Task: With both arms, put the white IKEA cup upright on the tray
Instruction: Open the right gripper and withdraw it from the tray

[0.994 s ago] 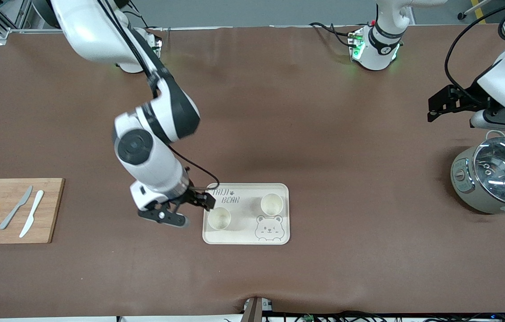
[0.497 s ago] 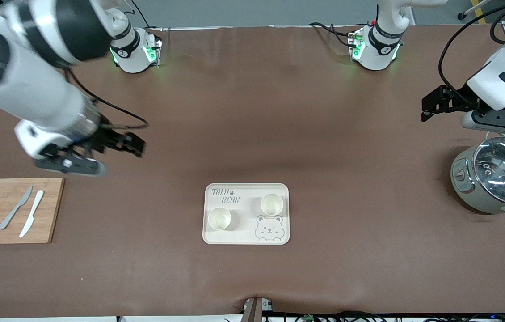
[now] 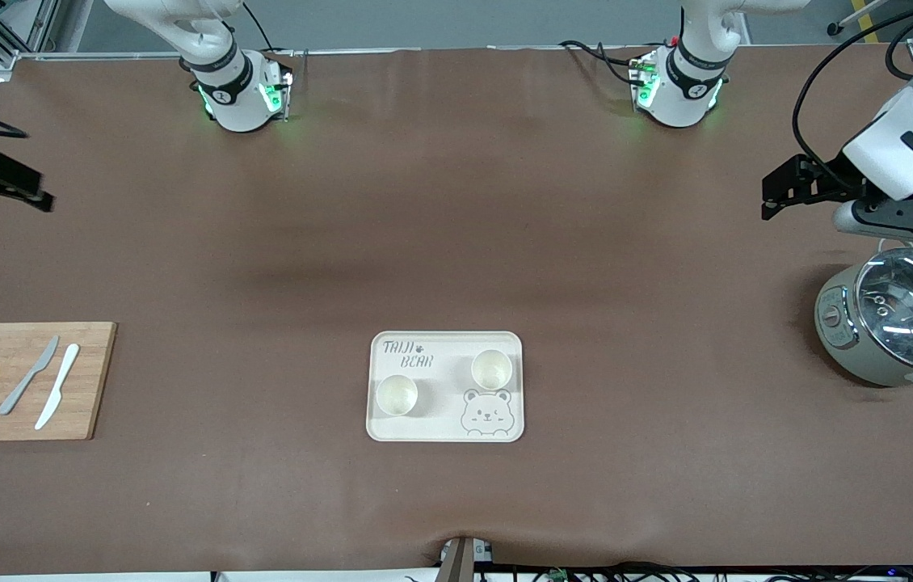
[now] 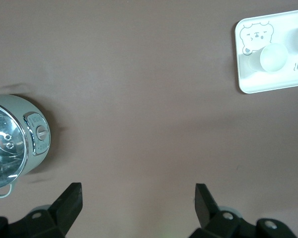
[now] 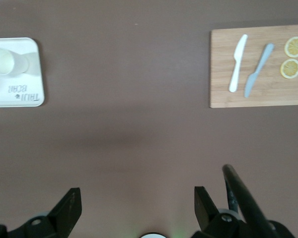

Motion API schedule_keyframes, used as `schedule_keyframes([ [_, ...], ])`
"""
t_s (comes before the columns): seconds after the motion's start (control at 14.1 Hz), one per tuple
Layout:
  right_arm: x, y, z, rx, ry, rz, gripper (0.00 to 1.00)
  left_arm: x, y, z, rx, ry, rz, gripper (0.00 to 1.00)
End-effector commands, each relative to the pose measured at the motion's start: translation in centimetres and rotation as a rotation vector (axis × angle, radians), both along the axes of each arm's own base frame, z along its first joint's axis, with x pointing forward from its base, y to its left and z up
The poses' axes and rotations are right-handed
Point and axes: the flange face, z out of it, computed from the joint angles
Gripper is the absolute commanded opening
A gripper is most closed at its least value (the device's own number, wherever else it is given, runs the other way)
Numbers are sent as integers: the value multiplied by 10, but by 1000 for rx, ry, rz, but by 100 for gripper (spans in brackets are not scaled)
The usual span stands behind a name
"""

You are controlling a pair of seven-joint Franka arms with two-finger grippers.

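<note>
The cream tray [image 3: 436,390] with "TAIJI BEAR" lettering lies mid-table, near the front camera. Two white cups stand upright on it: one [image 3: 397,395] at the right arm's end, one [image 3: 492,369] beside the bear drawing. My right gripper [image 3: 16,186] is open and empty, high over the right arm's end of the table. My left gripper [image 3: 776,198] is open and empty, up in the air beside the pot. The left wrist view shows the tray [image 4: 268,82], a cup [image 4: 273,57] and my open left gripper [image 4: 138,198]. The right wrist view shows the tray [image 5: 32,54], a cup [image 5: 2,60] and my open right gripper [image 5: 137,198].
A wooden cutting board [image 3: 89,380] with two knives and two lemon slices lies at the right arm's end; it also shows in the right wrist view [image 5: 223,94]. A grey pot with a glass lid [image 3: 897,323] stands at the left arm's end.
My right gripper has pulled away from the cup on the tray, rising and swinging to the right arm's end of the table. My left gripper stayed beside the pot.
</note>
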Motion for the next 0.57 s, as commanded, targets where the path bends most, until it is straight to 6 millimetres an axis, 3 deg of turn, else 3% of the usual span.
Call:
schedule_keyframes([
  [0.0,-1,-8,-14,-1,-17,-3,100,-4,3,3,24,-4,-12,100],
  [0.21,-2,-9,-39,-39,-46,0,100,-4,4,3,25,-4,-12,100],
  [0.5,-2,-10,-36,-40,-46,-3,100,-3,4,2,26,-3,-10,100],
])
